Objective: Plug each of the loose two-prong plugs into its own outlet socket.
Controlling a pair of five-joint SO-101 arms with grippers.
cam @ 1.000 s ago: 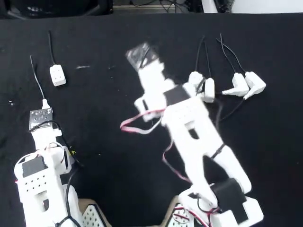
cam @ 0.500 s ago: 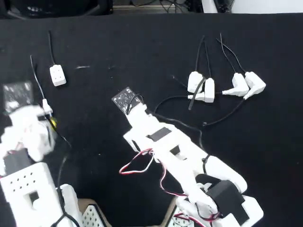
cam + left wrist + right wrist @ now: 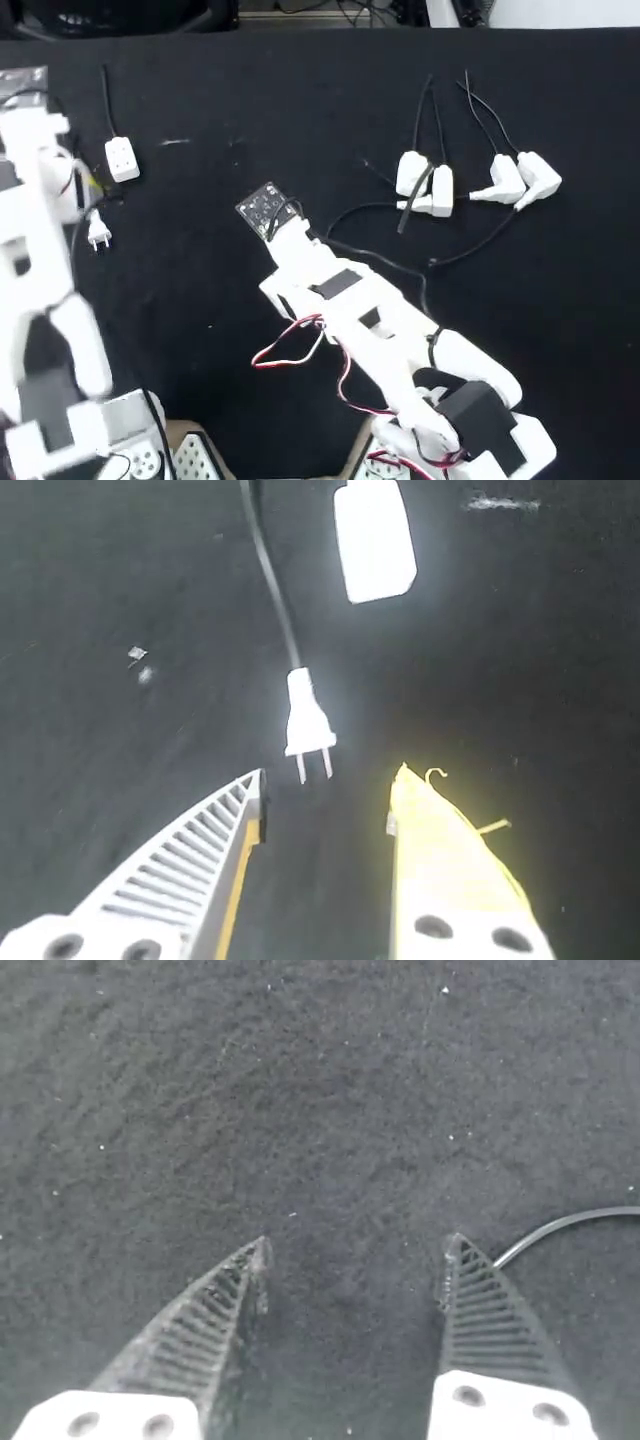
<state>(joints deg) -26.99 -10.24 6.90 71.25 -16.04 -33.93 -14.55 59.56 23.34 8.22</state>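
A loose white two-prong plug (image 3: 97, 232) lies on the black cloth at the left, its black cord running toward the back. A little behind it sits a white outlet socket (image 3: 122, 158). My left gripper (image 3: 90, 190) hangs open high over that spot. In the left wrist view the plug (image 3: 308, 725) lies just beyond the open left gripper (image 3: 330, 780), prongs toward it, with the socket (image 3: 375, 540) farther on. My right gripper (image 3: 262, 212) is at mid-table; its wrist view shows this gripper (image 3: 358, 1245) open over bare cloth.
At the back right two white plug-and-socket pairs (image 3: 425, 182) (image 3: 522, 178) lie joined, cords running toward the far edge. A black cable (image 3: 400, 215) loops from there toward the right arm and shows as a cable (image 3: 560, 1225) in the right wrist view.
The left arm has risen and swung toward the back along the left edge, leaving the plug on the cloth. The right arm drew back from the far sockets to mid-table, then stayed still.
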